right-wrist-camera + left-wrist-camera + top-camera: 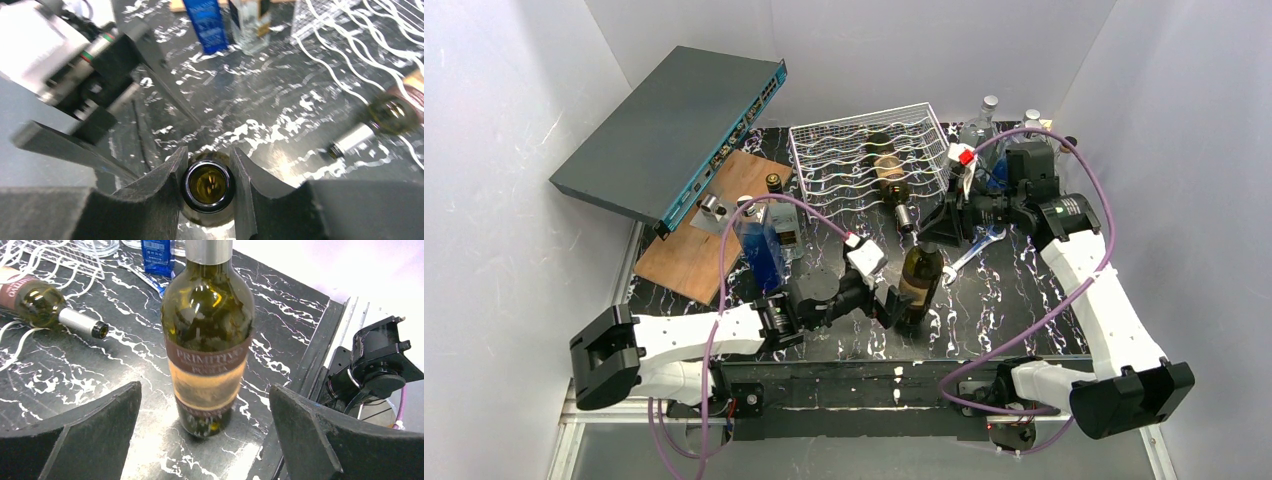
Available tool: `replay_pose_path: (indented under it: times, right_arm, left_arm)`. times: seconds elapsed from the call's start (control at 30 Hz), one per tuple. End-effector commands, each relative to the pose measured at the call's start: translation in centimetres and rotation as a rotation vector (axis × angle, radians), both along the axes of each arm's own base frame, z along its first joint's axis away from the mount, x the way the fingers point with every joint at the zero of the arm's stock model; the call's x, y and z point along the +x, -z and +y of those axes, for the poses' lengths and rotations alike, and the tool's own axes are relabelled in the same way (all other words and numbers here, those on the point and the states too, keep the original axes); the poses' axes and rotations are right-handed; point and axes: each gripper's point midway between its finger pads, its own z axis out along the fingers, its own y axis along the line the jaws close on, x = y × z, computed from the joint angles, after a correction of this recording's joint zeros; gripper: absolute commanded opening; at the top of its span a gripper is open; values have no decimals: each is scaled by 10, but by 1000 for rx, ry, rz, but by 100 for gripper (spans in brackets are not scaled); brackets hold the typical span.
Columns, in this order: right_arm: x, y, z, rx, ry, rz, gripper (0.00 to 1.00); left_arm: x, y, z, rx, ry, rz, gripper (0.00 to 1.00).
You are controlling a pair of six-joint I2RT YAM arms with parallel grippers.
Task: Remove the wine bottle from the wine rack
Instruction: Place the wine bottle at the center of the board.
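Observation:
A dark green wine bottle (921, 280) with a brown label stands upright on the black marble tabletop, in front of the white wire wine rack (844, 160). My right gripper (207, 170) is shut on its open neck (207, 186) from the side. My left gripper (204, 400) is open at the bottle's upper body, one finger (95, 425) on each side, both clear of the glass. A second bottle (889, 170) lies in a rack cradle, its silver-capped neck (80, 322) poking out over the front edge.
A grey network switch (674, 130) leans at the back left over a wooden board (714, 225). A blue bottle (762, 250) and a clear one (784, 225) stand behind the left arm. Clear bottles (984, 125) crowd the back right. A wrench (969, 255) lies beside the upright bottle.

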Motion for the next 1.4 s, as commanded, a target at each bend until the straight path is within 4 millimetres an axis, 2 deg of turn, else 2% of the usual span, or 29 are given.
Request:
replay_pose_path:
  times: [0.0, 0.3, 0.83, 1.03, 1.37]
  right_arm:
    - [18, -11, -22, -70, 130, -171, 1]
    - [52, -19, -45, -154, 314, -252, 1]
    - [133, -46, -69, -114, 647, -375, 1]
    - [160, -49, -78, -119, 739, -402, 1]
    - [192, -45, -91, -125, 862, -416, 1]
  left_arm:
    - [7, -30, 24, -72, -75, -54, 98]
    - [-1, -17, 39, -63, -90, 18, 98]
    - [-3, -18, 51, -73, -116, 43, 98]
    - [-4, -19, 51, -75, -116, 58, 98]
    - [-6, -19, 55, -77, -119, 69, 98]
